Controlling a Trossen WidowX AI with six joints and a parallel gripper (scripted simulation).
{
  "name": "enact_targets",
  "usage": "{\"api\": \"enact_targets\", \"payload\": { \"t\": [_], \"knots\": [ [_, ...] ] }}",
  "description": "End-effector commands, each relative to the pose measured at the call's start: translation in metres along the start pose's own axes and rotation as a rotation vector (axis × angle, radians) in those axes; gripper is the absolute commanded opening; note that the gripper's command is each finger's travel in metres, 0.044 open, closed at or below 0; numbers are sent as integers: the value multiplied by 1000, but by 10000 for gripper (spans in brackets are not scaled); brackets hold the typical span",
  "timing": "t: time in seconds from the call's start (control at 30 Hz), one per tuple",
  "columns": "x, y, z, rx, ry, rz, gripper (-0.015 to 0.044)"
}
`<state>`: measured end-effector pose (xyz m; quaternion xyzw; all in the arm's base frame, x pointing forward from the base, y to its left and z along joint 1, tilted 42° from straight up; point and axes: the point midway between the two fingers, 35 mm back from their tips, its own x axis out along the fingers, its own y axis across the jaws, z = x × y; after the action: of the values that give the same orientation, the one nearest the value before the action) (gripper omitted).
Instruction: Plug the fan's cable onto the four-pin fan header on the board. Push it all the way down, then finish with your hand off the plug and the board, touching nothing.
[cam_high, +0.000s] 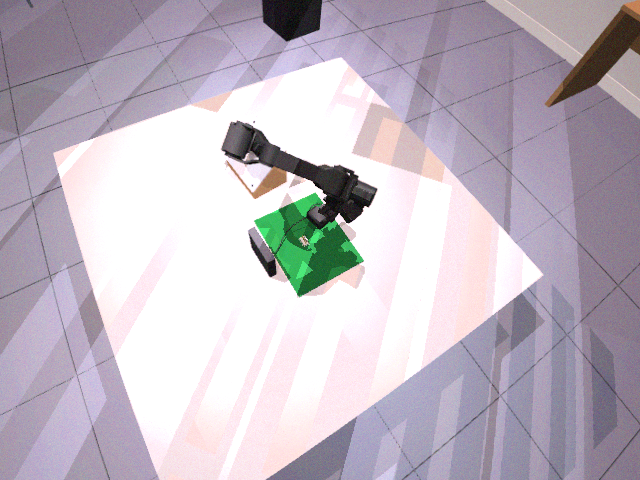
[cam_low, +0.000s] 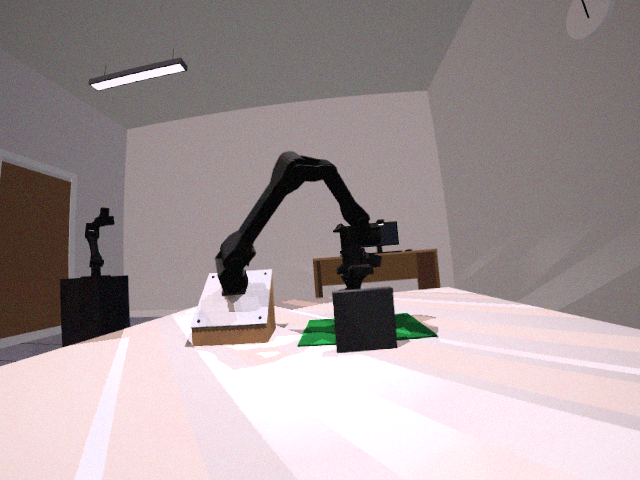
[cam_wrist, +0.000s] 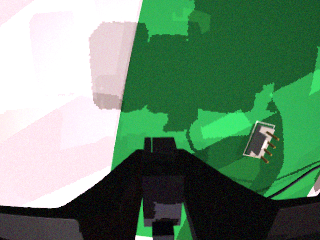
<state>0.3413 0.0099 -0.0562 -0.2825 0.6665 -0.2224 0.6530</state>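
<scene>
The green board (cam_high: 330, 264) (cam_low: 317, 336) (cam_wrist: 240, 60) lies flat. The four-pin fan header (cam_high: 303, 240) (cam_wrist: 259, 141), a pale base with brown pins, stands on it, right of the fingers in the wrist view. My gripper (cam_high: 317, 218) (cam_low: 353, 284) (cam_wrist: 160, 156) is shut on the black plug (cam_wrist: 162, 187), which sits lengthwise between the fingers, over the board near one edge. The plug and header are apart. The thin black cable (cam_wrist: 299, 179) runs across the board to the dark fan (cam_high: 262, 252) (cam_low: 364, 321). The plug's underside is hidden, so its height above the board is unclear.
The fan block stands upright beside the board's edge, on the left in the top view. The arm's white-topped wooden base (cam_high: 271, 181) (cam_low: 233, 334) is behind the board in that view. A black pedestal (cam_high: 292, 18) (cam_low: 95, 307) and a wooden desk (cam_low: 428, 273) stand farther off.
</scene>
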Motion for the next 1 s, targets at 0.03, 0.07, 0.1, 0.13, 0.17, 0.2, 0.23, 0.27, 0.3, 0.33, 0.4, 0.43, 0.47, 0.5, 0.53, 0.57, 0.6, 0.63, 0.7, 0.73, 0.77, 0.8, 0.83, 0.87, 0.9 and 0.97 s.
{"api": "enact_targets", "payload": {
  "t": [0.03,0.07,0.1,0.13,0.17,0.2,0.23,0.27,0.3,0.33,0.4,0.43,0.47,0.5,0.53,0.57,0.6,0.63,0.7,0.73,0.77,0.8,0.83,0.87,0.9,0.97],
  "knots": [
    [-1,-22,-3,50,14,6,0],
    [-1,-37,-4,82,14,6,0],
    [-1,-52,-6,114,14,5,0],
    [-1,-67,-9,146,14,4,0],
    [0,-82,-13,178,15,1,0],
    [0,-94,-16,204,15,-1,0],
    [0,-101,-18,219,15,-3,0],
    [0,-103,-19,224,15,-4,0],
    [0,-103,-19,224,15,-4,0],
    [0,-103,-19,224,15,-4,0],
    [0,-103,-19,224,15,-4,0],
    [1,-103,-19,224,15,-4,0],
    [1,-103,-19,224,15,-4,0],
    [1,-103,-19,224,15,-4,0],
    [1,-103,-19,224,15,-4,0],
    [1,-103,-19,224,15,-4,0],
    [1,-103,-19,224,15,-4,0],
    [1,-103,-19,224,15,-4,0],
    [1,-103,-19,224,15,-4,0],
    [1,-103,-19,224,15,-4,0],
    [1,-103,-19,224,15,-4,0],
    [1,-103,-19,224,15,-4,0],
    [1,-103,-18,224,15,-4,0],
    [0,-104,-15,224,15,-4,0],
    [-1,-104,-14,224,15,-4,0],
    [-1,-106,-10,224,15,-4,0]
  ]
}}
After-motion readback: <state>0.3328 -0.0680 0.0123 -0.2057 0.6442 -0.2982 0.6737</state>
